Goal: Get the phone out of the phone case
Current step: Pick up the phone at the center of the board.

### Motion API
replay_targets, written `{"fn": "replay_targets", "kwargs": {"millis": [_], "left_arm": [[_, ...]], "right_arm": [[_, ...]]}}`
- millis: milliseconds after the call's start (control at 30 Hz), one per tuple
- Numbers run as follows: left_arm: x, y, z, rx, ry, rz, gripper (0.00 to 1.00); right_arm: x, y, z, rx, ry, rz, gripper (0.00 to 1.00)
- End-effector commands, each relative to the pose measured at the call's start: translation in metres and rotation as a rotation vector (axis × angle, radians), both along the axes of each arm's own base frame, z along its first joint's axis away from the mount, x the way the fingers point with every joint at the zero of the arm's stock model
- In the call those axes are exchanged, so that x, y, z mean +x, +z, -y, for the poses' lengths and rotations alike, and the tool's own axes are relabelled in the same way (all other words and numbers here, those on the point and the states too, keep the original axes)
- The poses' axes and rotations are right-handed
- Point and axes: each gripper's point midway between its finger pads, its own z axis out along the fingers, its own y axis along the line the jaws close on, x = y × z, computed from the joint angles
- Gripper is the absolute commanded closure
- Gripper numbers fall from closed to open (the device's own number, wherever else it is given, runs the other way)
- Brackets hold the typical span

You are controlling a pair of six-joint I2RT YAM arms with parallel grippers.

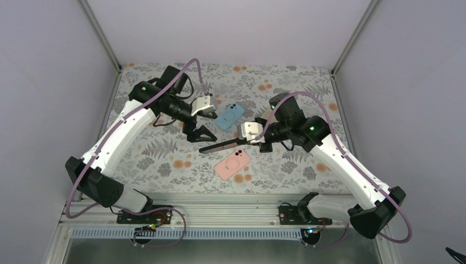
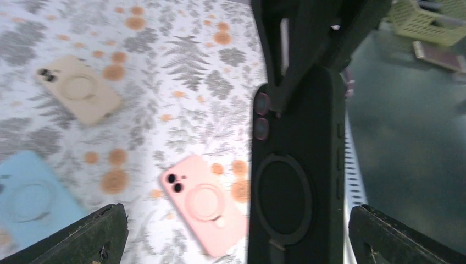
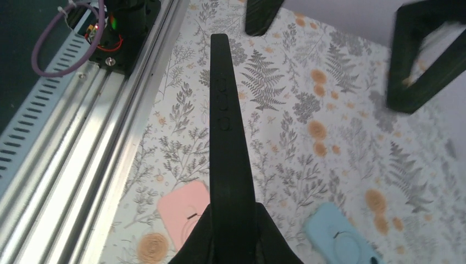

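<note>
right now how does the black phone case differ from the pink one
The black phone case is held off the table, turned on edge, in the shut right gripper. The pink phone case lies flat and free on the table, back up. One is black, the other pale pink. Both have a ring on the back and two camera lenses in one corner.

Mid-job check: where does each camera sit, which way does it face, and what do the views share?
Top external: above and behind the bases, looking down on table, left arm, right arm.
Left wrist: faces the black case over the table; own open fingers at bottom corners.
Right wrist: looks down along the case's edge; own fingers clamp it.
Shared: all three show case and pink phone.
</note>
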Motion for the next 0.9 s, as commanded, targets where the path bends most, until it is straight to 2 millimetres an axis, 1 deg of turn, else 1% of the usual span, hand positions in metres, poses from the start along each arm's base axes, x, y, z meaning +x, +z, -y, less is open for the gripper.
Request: {"fn": "replay_targets", "kwargs": {"millis": [0, 133, 267, 367, 467, 600, 667, 767, 867], "left_arm": [[0.022, 0.023, -0.01, 0.06, 0.068, 0.208, 0.0], [0.021, 0.019, -0.015, 0.092, 0.07, 0.212, 0.0], [0.016, 0.004, -0.014, 0.11, 0.055, 0.175, 0.0], [0.016, -0.008, -0.01, 0.125, 0.046, 0.178, 0.0], [0.02, -0.02, -0.005, 0.15, 0.029, 0.187, 0.0], [0.029, -0.036, 0.001, 0.179, 0.0, 0.171, 0.0], [0.033, -0.045, 0.005, 0.187, -0.016, 0.17, 0.0], [0.038, -0.051, 0.011, 0.171, -0.044, 0.188, 0.01], [0.042, -0.051, 0.02, 0.14, -0.05, 0.194, 0.03]], "right_arm": [[-0.006, 0.008, 0.001, 0.06, -0.078, -0.126, 0.96], [-0.007, 0.001, 0.004, 0.073, -0.111, -0.189, 0.96], [-0.004, -0.006, 0.006, 0.087, -0.144, -0.258, 0.96], [0.004, -0.011, 0.01, 0.107, -0.187, -0.312, 0.96], [0.009, -0.014, 0.016, 0.112, -0.209, -0.329, 0.96], [0.016, -0.024, 0.024, 0.103, -0.222, -0.356, 0.96], [0.023, -0.031, 0.027, 0.101, -0.236, -0.389, 0.96], [0.033, -0.039, 0.031, 0.1, -0.251, -0.431, 0.96], [0.044, -0.047, 0.033, 0.098, -0.269, -0.453, 0.96]]}}
